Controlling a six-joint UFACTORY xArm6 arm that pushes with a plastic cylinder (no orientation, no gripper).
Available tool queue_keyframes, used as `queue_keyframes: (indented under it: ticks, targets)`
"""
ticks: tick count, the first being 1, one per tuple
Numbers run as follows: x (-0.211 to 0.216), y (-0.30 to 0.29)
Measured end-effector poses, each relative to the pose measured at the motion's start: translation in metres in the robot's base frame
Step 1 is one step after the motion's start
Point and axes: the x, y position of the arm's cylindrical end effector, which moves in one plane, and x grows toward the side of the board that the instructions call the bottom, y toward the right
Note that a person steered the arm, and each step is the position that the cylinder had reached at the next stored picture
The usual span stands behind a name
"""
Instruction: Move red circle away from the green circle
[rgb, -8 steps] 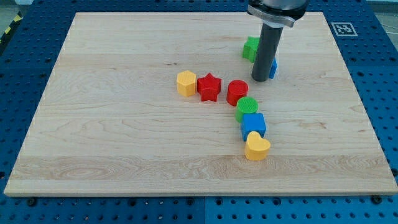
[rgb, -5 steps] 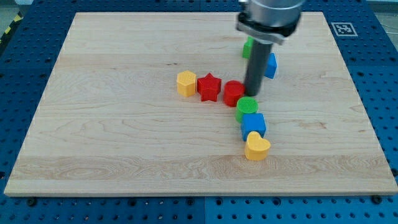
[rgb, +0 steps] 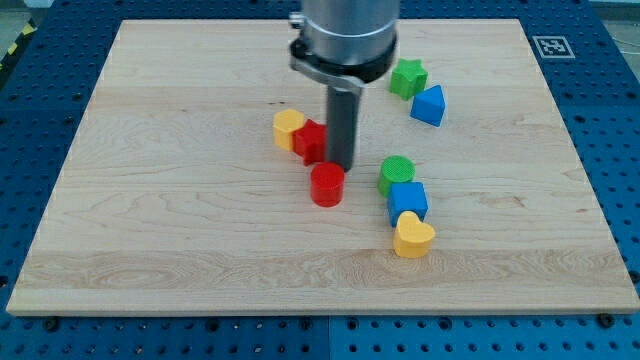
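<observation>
The red circle (rgb: 327, 185) lies near the board's middle, about a block's width to the left of the green circle (rgb: 397, 174). My tip (rgb: 340, 166) stands just above the red circle and touches its upper edge. The rod partly hides the red star (rgb: 308, 141), which sits just to the tip's left. The green circle lies to the tip's right, clear of it.
A yellow hexagon (rgb: 287, 129) touches the red star's left side. A blue cube (rgb: 408, 201) and a yellow heart (rgb: 412, 237) line up below the green circle. A green star (rgb: 406, 77) and a blue triangle (rgb: 429, 105) lie at the upper right.
My tip swept left from the upper right, pushing the red circle down and left, away from the green circle. The red star and yellow hexagon were nudged left.
</observation>
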Motion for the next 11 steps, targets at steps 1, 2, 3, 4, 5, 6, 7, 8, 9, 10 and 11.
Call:
queue_keyframes:
  ticks: [1,2,3,4,5,6,7,8,9,10,11]
  targets:
    - [0.002,-0.015]
    - [0.025,-0.015]
    - [0.032,-0.015]
    - [0.030,-0.004]
    - [0.039,-0.001]
    - [0.039,-0.001]
    - [0.041,0.001]
    - [0.048,0.009]
    - [0.048,0.024]
    - [0.032,-0.017]
    - [0.045,-0.073]
